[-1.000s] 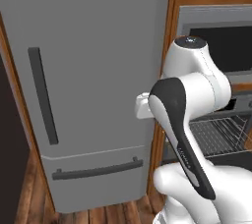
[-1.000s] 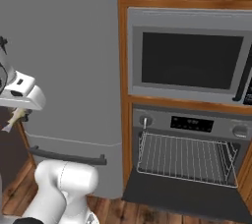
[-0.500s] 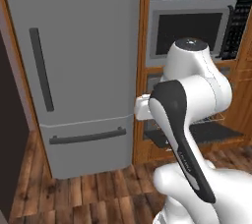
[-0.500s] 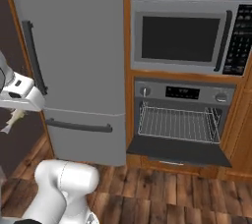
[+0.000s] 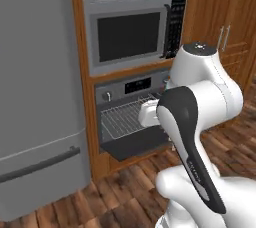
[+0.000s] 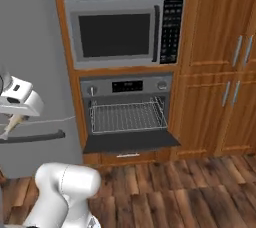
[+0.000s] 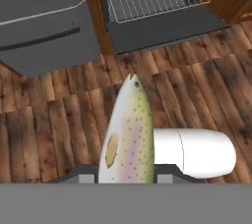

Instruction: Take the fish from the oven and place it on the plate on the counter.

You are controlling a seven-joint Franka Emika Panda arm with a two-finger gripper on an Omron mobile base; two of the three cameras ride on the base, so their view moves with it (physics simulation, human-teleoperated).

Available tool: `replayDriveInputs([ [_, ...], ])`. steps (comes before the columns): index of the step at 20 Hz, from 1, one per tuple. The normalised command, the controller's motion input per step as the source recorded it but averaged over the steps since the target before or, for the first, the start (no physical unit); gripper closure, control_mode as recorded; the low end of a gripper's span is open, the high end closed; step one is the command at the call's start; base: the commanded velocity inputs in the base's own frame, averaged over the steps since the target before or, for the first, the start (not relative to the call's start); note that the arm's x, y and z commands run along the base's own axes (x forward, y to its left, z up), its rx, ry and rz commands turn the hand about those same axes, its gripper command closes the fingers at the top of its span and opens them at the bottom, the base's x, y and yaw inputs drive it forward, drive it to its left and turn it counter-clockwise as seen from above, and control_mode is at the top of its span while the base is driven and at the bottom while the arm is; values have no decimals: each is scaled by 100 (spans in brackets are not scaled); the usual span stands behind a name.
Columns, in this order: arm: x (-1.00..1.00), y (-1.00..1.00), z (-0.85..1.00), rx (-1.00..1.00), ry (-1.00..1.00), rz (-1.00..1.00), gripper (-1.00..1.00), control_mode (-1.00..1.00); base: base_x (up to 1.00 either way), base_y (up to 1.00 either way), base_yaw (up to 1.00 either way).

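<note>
1. Fish: your slender speckled grey-tan fish (image 7: 127,134), with a pinkish stripe along its flank, sits clamped between the two dark finger tips of the gripper (image 7: 126,171). In the hand view its head points away from the hand, out over the brown plank floor (image 7: 44,134). In the right base view you see it as a pale sliver (image 6: 11,126) hanging below the white hand at the left edge, in front of the grey fridge.

2. Gripper: closed on the fish, jaws pressed against its two sides around mid-body. You are holding it in the air, well clear of the oven.

3. Oven: the built-in steel-fronted oven (image 6: 126,85), with round knobs and a dark display strip, stands with its door dropped flat (image 6: 131,141). A wire rack (image 6: 127,116) lies inside. In the left base view the oven (image 5: 131,88) is partly hidden behind the white arm.

4. Microwave: a grey-framed unit with a dark window (image 6: 124,29) sits directly above the oven, set in the wooden cabinetry (image 6: 216,62).

5. Fridge: a tall grey fridge (image 5: 35,92) stands just left of the oven column, its dark drawer handle (image 5: 39,164) low on the front.
</note>
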Motion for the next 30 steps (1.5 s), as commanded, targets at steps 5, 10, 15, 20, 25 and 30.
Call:
replayDriveInputs([
  [5,0,0,0,0,0,0,100,100,-3,0,-83],
  [10,0,0,0,0,0,0,100,100,-1,14,-86],
  [15,0,0,0,0,0,0,100,100,0,20,-87],
  [20,0,0,0,0,0,0,100,100,0,18,-88],
  [25,0,0,0,0,0,0,100,100,0,30,-84],
  [30,0,0,0,0,0,0,100,100,63,67,-68],
])
